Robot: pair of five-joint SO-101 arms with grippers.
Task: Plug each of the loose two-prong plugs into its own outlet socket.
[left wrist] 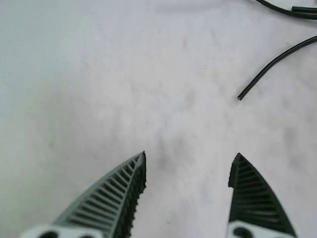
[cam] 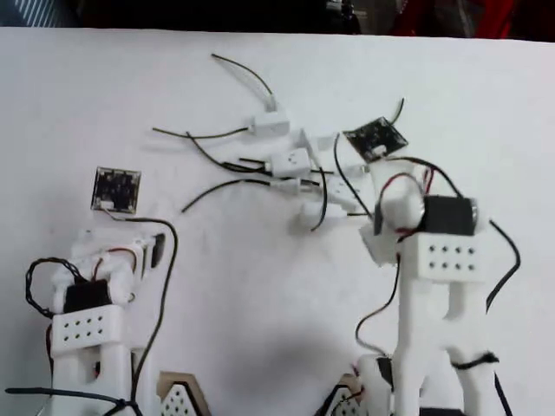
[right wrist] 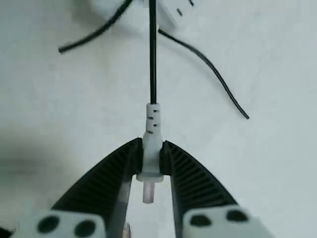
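The right gripper is closed on a white plug. It holds the plug by its body, between both fingers, and the prong end points back toward the wrist. A black cord goes straight out from the plug, away from the gripper, toward a white block with slots that lies on the worktop. A second loose cord lies just beside the first one.

The left gripper is open, with nothing between its fingers, and it hangs over a bare part of the worktop. The cut end of a cord lies near it.

In the high view, several white pieces with black cords lie close together in the middle of the worktop, just beside the right arm. The left arm stands well apart from them.
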